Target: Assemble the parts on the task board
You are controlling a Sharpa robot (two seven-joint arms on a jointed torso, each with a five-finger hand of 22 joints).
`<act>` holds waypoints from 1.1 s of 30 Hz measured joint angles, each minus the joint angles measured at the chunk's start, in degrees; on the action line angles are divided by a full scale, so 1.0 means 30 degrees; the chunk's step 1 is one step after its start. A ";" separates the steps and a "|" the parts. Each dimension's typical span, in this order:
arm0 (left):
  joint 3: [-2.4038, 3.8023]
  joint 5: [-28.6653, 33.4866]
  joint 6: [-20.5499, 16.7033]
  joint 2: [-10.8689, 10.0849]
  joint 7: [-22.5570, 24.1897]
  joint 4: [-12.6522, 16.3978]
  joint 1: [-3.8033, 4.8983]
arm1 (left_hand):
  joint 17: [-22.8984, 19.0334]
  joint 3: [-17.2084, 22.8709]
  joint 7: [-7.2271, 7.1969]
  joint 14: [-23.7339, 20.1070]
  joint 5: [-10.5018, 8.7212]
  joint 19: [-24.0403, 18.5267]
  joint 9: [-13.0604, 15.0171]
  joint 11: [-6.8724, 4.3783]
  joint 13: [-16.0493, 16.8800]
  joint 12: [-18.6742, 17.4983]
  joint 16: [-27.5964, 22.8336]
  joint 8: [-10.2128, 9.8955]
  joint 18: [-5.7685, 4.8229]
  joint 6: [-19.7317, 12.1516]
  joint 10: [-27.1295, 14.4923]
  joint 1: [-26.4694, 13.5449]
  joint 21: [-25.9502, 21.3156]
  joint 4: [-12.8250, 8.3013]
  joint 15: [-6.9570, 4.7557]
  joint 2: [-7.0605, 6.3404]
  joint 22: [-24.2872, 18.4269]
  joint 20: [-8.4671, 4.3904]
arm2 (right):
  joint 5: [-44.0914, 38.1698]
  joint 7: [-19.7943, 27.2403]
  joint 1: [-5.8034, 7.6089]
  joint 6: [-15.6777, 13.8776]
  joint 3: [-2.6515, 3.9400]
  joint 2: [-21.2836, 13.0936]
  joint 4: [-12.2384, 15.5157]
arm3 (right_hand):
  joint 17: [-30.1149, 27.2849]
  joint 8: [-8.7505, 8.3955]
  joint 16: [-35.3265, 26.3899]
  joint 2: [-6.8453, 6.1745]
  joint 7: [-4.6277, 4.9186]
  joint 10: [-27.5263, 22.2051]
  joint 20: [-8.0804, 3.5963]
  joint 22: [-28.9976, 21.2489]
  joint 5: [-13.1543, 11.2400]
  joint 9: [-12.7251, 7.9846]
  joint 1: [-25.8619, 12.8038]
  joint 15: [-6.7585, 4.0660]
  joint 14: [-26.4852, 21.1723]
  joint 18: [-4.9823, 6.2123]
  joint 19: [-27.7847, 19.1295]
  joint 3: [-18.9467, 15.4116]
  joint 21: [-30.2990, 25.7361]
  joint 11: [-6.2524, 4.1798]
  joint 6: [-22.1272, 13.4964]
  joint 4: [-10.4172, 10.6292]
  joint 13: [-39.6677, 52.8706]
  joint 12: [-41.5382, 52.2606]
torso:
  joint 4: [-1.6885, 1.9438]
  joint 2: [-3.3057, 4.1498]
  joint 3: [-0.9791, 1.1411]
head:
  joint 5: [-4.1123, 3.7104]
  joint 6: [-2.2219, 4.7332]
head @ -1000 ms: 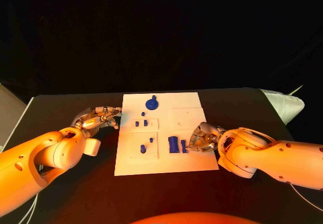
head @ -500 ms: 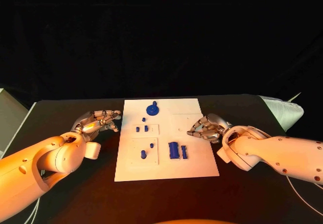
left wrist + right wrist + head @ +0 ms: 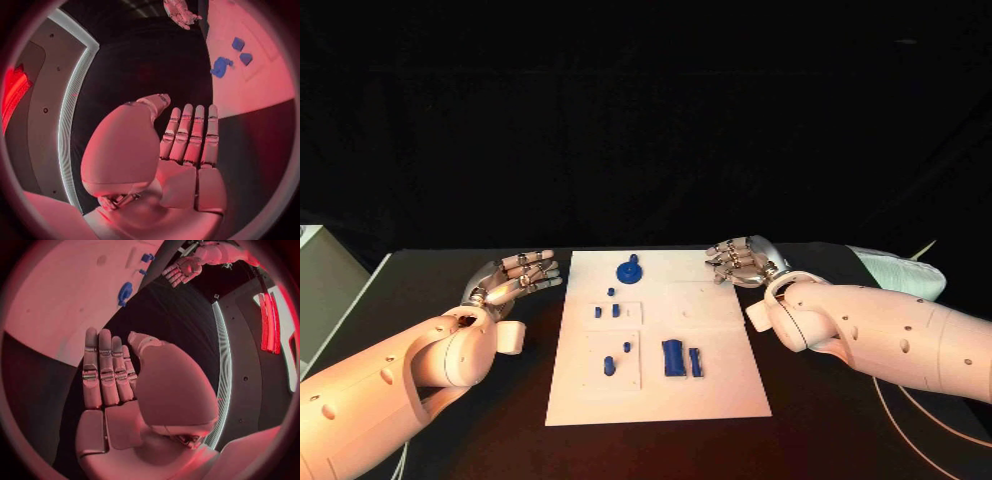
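Note:
The white task board lies in the middle of the black table. On it are a round blue part with a knob, several small blue pegs and two upright blue blocks. My left hand hovers beside the board's left edge, fingers apart and holding nothing. My right hand is at the board's far right corner, also holding nothing. The left wrist view shows my left hand's fingers straight, with the board and blue parts beyond. In the right wrist view my right hand lies flat near the board.
A white cloth-like object lies at the table's right edge, behind my right arm. A pale box edge stands at the far left. Black table surface shows left, right and in front of the board.
My right hand has moved from beside the two blue blocks to the board's far right corner. My left hand's fingers have straightened. The camera has shifted.

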 measured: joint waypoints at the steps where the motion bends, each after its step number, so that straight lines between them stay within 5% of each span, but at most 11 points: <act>1: 0.0001 0.0020 -0.0055 0.0230 0.0076 -0.0281 0.0051 | -0.0109 -0.0180 0.0007 -0.0094 0.0000 -0.0004 -0.0054 0.0032 0.0001 -0.0337 -0.0587 -0.0004 -0.0001 0.0007 -0.0121 0.0011 -0.0472 0.0026 0.0094 0.0011 -0.0361 -0.0002 | 0.0247 0.0252 -0.0001 0.0131 0.0011 0.0218 -0.0316 | -0.0515 -0.0165 -0.0809 -0.0073 0.0034 0.0044 0.0155 -0.0835 0.0000 -0.0093 -0.0073 0.0204 -0.0204 -0.0002 -0.0377 0.0212 -0.0035 0.0106 0.0034 -0.0211 -0.0999 -0.0402 | 0.0000 -0.0046 0.0018 | 0.0026 0.0064; 6: 0.0000 0.0098 -0.0219 0.1094 0.0324 -0.1295 0.0149 | -0.0415 -0.0576 0.0107 -0.0329 0.0000 -0.0006 -0.0203 0.0123 -0.0001 -0.0707 -0.1930 -0.0121 0.0000 0.0109 -0.0437 0.0107 -0.1376 0.0100 0.0312 0.0109 -0.1088 -0.0004 | 0.1105 0.1158 -0.0024 0.0696 0.0048 0.1030 -0.1504 | -0.2060 -0.0661 -0.2861 -0.0024 0.0165 0.0280 0.0600 -0.3685 0.0000 -0.0357 -0.0706 0.0589 -0.0302 -0.0003 -0.0983 0.0773 -0.0033 0.0345 0.0165 -0.0994 -0.4005 -0.1231 | 0.0000 -0.0229 0.0132 | 0.0187 0.0306; 7: -0.0006 0.0098 -0.0222 0.1099 0.0323 -0.1270 0.0154 | -0.0670 -0.1473 -0.0112 -0.1640 -0.0436 -0.1171 -0.0584 -0.0194 -0.0129 -0.0854 -0.2526 -0.0441 -0.0331 -0.1236 -0.2195 -0.0526 -0.1643 -0.0283 0.0002 0.0567 -0.1370 -0.0484 | 0.1119 0.1163 -0.0022 0.0697 0.0051 0.1038 -0.1474 | -0.2993 -0.1037 -0.3369 0.0340 -0.0054 -0.0172 0.0330 -0.4563 -0.0270 -0.0948 -0.1515 0.0566 -0.0823 -0.0010 -0.1532 -0.0012 -0.0179 0.0150 -0.1179 -0.1447 -0.4646 -0.1400 | -0.0002 -0.0233 0.0135 | 0.0194 0.0313; 10: -0.0155 0.0098 -0.0264 0.0973 0.0293 -0.1178 0.0174 | -0.1459 -0.4211 -0.0940 -0.5908 -0.1934 -0.5304 -0.1808 -0.1406 -0.0503 -0.1253 -0.4305 -0.1322 -0.1436 -0.6243 -0.7772 -0.3424 -0.2407 -0.1629 -0.1154 0.1892 -0.2207 -0.2188 | 0.1154 0.1123 -0.0047 0.0645 0.0079 0.0950 -0.1301 | -0.5829 -0.2225 -0.4603 0.1695 -0.1208 -0.2328 -0.0881 -0.6772 -0.1128 -0.2947 -0.4317 -0.0009 -0.4035 -0.1105 -0.5363 -0.3068 -0.0556 -0.0745 -0.6516 -0.2558 -0.6027 -0.1841 | -0.0015 -0.0247 0.0135 | 0.0209 0.0308; 13: -0.0545 0.0140 -0.0445 0.0837 0.0288 -0.0873 0.0286 | -0.2060 -0.6281 -0.1537 -0.9136 -0.3076 -0.8480 -0.2749 -0.2323 -0.0781 -0.1529 -0.5635 -0.1971 -0.2105 -1.0066 -1.2003 -0.6280 -0.2971 -0.2649 -0.2030 0.2839 -0.2836 -0.3492 | 0.1305 0.1116 -0.0160 0.0531 0.0246 0.0855 -0.0840 | -0.7987 -0.3146 -0.5502 0.2729 -0.2126 -0.8444 -0.1844 -0.8399 -0.1782 -0.4511 -0.7105 -0.0466 -1.0251 -0.1968 -1.1324 -0.5447 -0.0849 -0.1431 -1.0640 -0.3413 -0.7009 -0.2171 | -0.0093 -0.0374 0.0163 | 0.0350 0.0322; 16: -0.1192 0.0281 -0.0861 0.0711 0.0335 -0.0136 0.0627 | -0.2427 -0.7569 -0.1920 -1.1150 -0.3779 -1.0469 -0.3332 -0.2908 -0.0960 -0.1651 -0.6470 -0.2378 -0.2388 -1.2454 -1.4664 -0.8871 -0.3322 -0.3297 -0.2575 0.3422 -0.3216 -0.4304 | 0.1691 0.1175 -0.0366 0.0300 0.0521 0.0722 0.0075 | -0.9312 -0.3688 -0.6039 0.3362 -0.2674 -1.3242 -0.2433 -0.9388 -0.2177 -0.5467 -0.9644 -0.0747 -1.4454 -0.2260 -1.5211 -0.6898 -0.0988 -0.1824 -1.3157 -0.3935 -0.7600 -0.2319 | -0.0289 -0.0663 0.0245 | 0.0659 0.0396; 17: -0.1512 0.0360 -0.1107 0.0644 0.0395 0.0235 0.0810 | -0.2534 -0.7918 -0.2026 -1.1701 -0.3970 -1.1002 -0.3482 -0.3064 -0.1006 -0.1721 -0.6696 -0.2487 -0.2535 -1.3108 -1.5383 -1.0072 -0.3414 -0.3474 -0.2729 0.3588 -0.3330 -0.4537 | 0.1940 0.1239 -0.0477 0.0169 0.0658 0.0651 0.0564 | -0.9672 -0.3848 -0.6189 0.3527 -0.2817 -1.4571 -0.2590 -0.9657 -0.2284 -0.5728 -1.1878 -0.0822 -1.5614 -0.2475 -1.6270 -0.7287 -0.1030 -0.1931 -1.3839 -0.4086 -0.7763 -0.2400 | -0.0368 -0.0776 0.0278 | 0.0767 0.0430; 21: -0.2848 0.0747 -0.2346 0.0310 0.0755 0.1770 0.1569 | -0.2761 -0.8661 -0.2249 -1.2897 -0.4401 -1.2200 -0.3843 -0.3405 -0.1107 -0.1746 -0.7186 -0.2711 -0.2834 -1.4534 -1.6958 -1.8021 -0.3602 -0.3881 -0.3045 0.3945 -0.3555 -0.5016 | 0.3109 0.1631 -0.0861 -0.0461 0.1222 0.0377 0.2474 | -1.0462 -0.4174 -0.6452 0.3893 -0.3148 -1.7521 -0.2944 -1.0255 -0.2482 -0.6301 -1.9383 -0.0994 -1.8172 -0.2710 -1.8611 -0.8158 -0.1121 -0.2177 -1.5353 -0.4391 -0.8116 -0.2477 | -0.0754 -0.1382 0.0450 | 0.1317 0.0564; 23: -0.3523 0.1000 -0.3107 0.0139 0.1012 0.2609 0.1969 | -0.2812 -0.8895 -0.2301 -1.3243 -0.4461 -1.2514 -0.3933 -0.3493 -0.1134 -0.1830 -0.7320 -0.2728 -0.2839 -1.4931 -1.7403 -2.0530 -0.3610 -0.3956 -0.3130 0.4034 -0.3617 -0.5146 | 0.3803 0.1896 -0.1055 -0.0857 0.1503 0.0236 0.3407 | -1.0681 -0.4209 -0.6586 0.4015 -0.3235 -1.8318 -0.3041 -1.0412 -0.2513 -0.6453 -2.1557 -0.1042 -1.8856 -0.2711 -1.9239 -0.8365 -0.1121 -0.2242 -1.5764 -0.4504 -0.8216 -0.2526 | -0.0927 -0.1663 0.0536 | 0.1545 0.0621; 28: -0.4974 0.1793 -0.5424 -0.0243 0.1874 0.4462 0.2800 | -0.2915 -0.9185 -0.2461 -1.3668 -0.4612 -1.3005 -0.4094 -0.3686 -0.1166 -0.1839 -0.7508 -0.2819 -0.2838 -1.5498 -1.8091 -2.4720 -0.3699 -0.4140 -0.3282 0.4193 -0.3722 -0.5431 | 0.5733 0.2710 -0.1459 -0.1948 0.1986 -0.0012 0.5313 | -1.1036 -0.4392 -0.6714 0.4175 -0.3419 -1.9626 -0.3176 -1.0677 -0.2599 -0.6710 -2.5200 -0.1112 -2.0003 -0.3005 -2.0303 -0.8723 -0.1131 -0.2356 -1.6395 -0.4615 -0.8360 -0.2527 | -0.1192 -0.2080 0.0659 | 0.1833 0.0692; 33: -0.5672 0.2439 -0.7206 -0.0471 0.2518 0.5356 0.3183 | -0.2941 -0.9337 -0.2452 -1.3899 -0.4698 -1.3178 -0.4141 -0.3698 -0.1190 -0.1839 -0.7586 -0.2889 -0.2838 -1.5690 -1.8288 -2.6464 -0.3699 -0.4185 -0.3377 0.4262 -0.3748 -0.5462 | 0.7011 0.3252 -0.1602 -0.2683 0.2142 -0.0115 0.5988 | -1.1174 -0.4396 -0.6715 0.4254 -0.3412 -2.0099 -0.3298 -1.0777 -0.2673 -0.6806 -2.6687 -0.1176 -2.0403 -0.3005 -2.0632 -0.8834 -0.1193 -0.2368 -1.6605 -0.4652 -0.8415 -0.2588 | -0.1289 -0.2225 0.0703 | 0.1880 0.0703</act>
